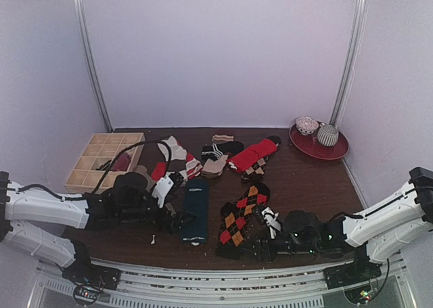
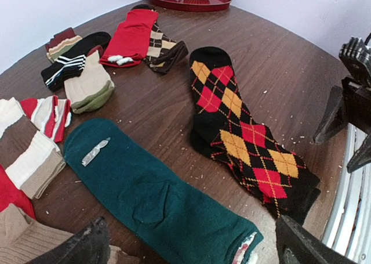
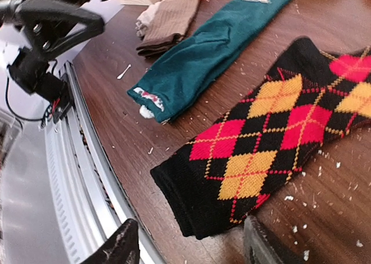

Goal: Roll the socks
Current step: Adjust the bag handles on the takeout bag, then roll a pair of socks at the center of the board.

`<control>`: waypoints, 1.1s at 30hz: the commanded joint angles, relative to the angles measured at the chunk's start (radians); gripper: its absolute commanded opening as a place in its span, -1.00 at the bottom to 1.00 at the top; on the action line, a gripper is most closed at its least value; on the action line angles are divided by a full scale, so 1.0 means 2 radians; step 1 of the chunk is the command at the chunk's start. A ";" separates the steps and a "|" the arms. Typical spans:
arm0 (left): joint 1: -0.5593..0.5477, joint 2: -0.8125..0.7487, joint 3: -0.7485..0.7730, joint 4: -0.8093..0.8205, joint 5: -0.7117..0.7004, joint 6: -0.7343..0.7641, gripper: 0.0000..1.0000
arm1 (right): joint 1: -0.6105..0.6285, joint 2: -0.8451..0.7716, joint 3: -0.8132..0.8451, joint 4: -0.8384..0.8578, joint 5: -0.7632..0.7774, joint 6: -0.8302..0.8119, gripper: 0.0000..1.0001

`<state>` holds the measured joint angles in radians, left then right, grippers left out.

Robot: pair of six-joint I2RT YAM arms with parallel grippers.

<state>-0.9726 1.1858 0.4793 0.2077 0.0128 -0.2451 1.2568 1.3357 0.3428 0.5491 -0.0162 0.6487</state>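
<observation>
— Jaws?
— I see the left gripper (image 2: 191,243) wide and empty. The right gripper (image 3: 191,245) is apart, gripping nothing.
— Argyle sock (image 1: 242,213)?
— Flat on the table (image 1: 304,179), its end at my right gripper, with the teal sock (image 1: 195,210) beside it.

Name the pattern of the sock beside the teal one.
Argyle sock: red-orange diamonds on black; right wrist view.

Three cameras, one table (image 1: 304,186).
Overhead looks down from the near side; the wrist cameras skim low and close from opposite sides, both catching the argyle sock (image 2: 243,133) and teal sock (image 2: 145,188).
</observation>
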 commanded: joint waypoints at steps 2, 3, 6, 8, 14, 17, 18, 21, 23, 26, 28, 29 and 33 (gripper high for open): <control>-0.003 -0.001 0.012 0.011 -0.010 -0.003 0.96 | 0.033 0.001 -0.015 0.025 0.051 -0.193 0.30; -0.003 0.000 0.013 0.011 -0.010 -0.002 0.96 | 0.041 0.009 -0.020 0.048 0.054 -0.227 0.33; -0.003 0.004 0.019 0.009 -0.009 0.003 0.96 | 0.054 0.035 -0.025 0.102 0.058 -0.329 0.37; -0.003 0.010 0.023 0.006 -0.007 0.004 0.97 | 0.058 0.051 -0.023 0.134 0.047 -0.377 0.37; -0.003 0.025 0.030 0.005 -0.004 0.005 0.96 | 0.061 0.125 0.003 0.143 0.018 -0.437 0.35; -0.003 0.025 0.029 0.005 -0.006 0.006 0.96 | 0.060 0.138 0.008 0.147 0.016 -0.437 0.35; -0.003 0.025 0.029 0.005 -0.006 0.007 0.96 | 0.061 0.142 0.010 0.146 0.016 -0.437 0.34; -0.003 0.026 0.026 0.009 -0.005 0.007 0.96 | 0.061 0.159 0.014 0.153 0.022 -0.435 0.33; -0.003 0.029 0.025 0.011 -0.003 0.007 0.96 | 0.061 0.169 0.019 0.154 0.037 -0.429 0.31; -0.003 0.031 0.025 0.012 0.002 0.006 0.96 | 0.060 0.183 0.031 0.134 0.053 -0.414 0.17; -0.003 0.030 0.023 0.014 0.003 0.007 0.96 | 0.060 0.193 0.038 0.120 0.053 -0.395 0.05; -0.003 0.029 0.022 0.015 0.004 0.007 0.96 | 0.059 0.196 0.043 0.109 0.054 -0.385 -0.05; -0.003 0.023 0.015 0.021 0.012 0.013 0.96 | 0.057 0.199 0.057 0.058 0.063 -0.330 -0.66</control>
<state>-0.9726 1.2438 0.5137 0.2085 0.0116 -0.2436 1.3735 1.7195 0.4358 0.7921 0.0708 -0.1280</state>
